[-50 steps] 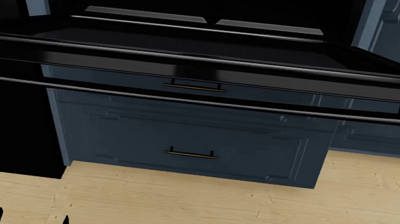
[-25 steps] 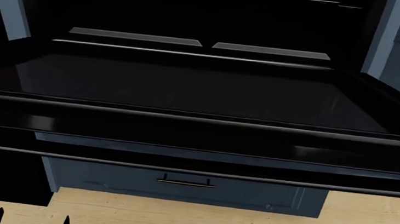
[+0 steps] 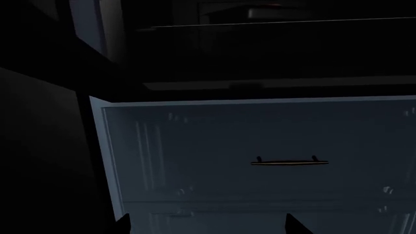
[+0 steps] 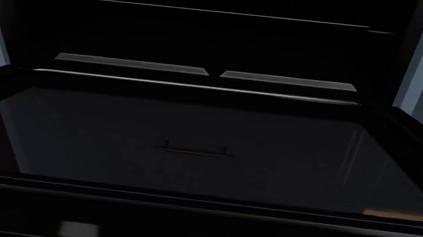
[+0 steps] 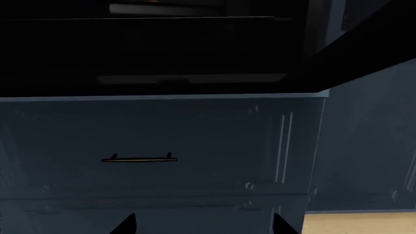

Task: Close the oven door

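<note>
Across the head view, the oven door (image 4: 192, 151) now fills more frame than before — still down; both grippers look open, empty.

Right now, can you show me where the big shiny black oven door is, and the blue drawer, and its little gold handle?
Glossy black oven door (image 4: 192, 151): head view, on its dark glass window.
Navy-blue panelled drawer front (image 3: 215, 131): left wrist view, on its flat panel.
Small brass drawer handle (image 3: 289, 162): left wrist view, on the bar's middle.

Flat oven door (image 4: 193, 146) above drawer front (image 3: 260, 146)
</note>
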### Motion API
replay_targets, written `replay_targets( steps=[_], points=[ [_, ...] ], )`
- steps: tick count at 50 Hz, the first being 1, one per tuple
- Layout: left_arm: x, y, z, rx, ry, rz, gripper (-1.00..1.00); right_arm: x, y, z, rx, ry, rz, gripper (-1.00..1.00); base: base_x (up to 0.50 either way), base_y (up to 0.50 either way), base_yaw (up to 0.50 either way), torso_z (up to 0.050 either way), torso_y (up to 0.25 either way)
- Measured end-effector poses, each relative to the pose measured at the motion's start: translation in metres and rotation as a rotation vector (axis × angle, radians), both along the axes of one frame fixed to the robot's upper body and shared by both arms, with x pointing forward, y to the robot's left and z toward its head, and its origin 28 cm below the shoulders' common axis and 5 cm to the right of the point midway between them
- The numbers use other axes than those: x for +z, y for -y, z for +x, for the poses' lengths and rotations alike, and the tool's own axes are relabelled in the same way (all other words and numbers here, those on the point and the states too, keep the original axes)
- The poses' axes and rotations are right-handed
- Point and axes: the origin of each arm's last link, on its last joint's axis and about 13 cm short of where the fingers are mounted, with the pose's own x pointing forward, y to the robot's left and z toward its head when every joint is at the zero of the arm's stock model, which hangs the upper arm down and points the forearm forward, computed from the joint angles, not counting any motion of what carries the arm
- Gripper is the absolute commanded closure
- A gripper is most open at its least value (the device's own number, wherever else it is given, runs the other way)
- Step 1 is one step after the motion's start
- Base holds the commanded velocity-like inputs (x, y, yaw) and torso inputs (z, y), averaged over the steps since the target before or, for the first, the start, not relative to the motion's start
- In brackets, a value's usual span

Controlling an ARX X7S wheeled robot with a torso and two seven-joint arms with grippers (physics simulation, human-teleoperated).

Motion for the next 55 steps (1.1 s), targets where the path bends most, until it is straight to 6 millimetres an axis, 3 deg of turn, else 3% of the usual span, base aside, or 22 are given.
replay_targets(
  steps=[55],
  points=[
    [0.0000,0.0002,0.0003,0.002,-0.002,0.002,-1.00,-0.0009,0.0003,0.0012,0.000,-0.008,0.006,-1.00,0.20,0.00,0.00,0.000,0.000]
  ],
)
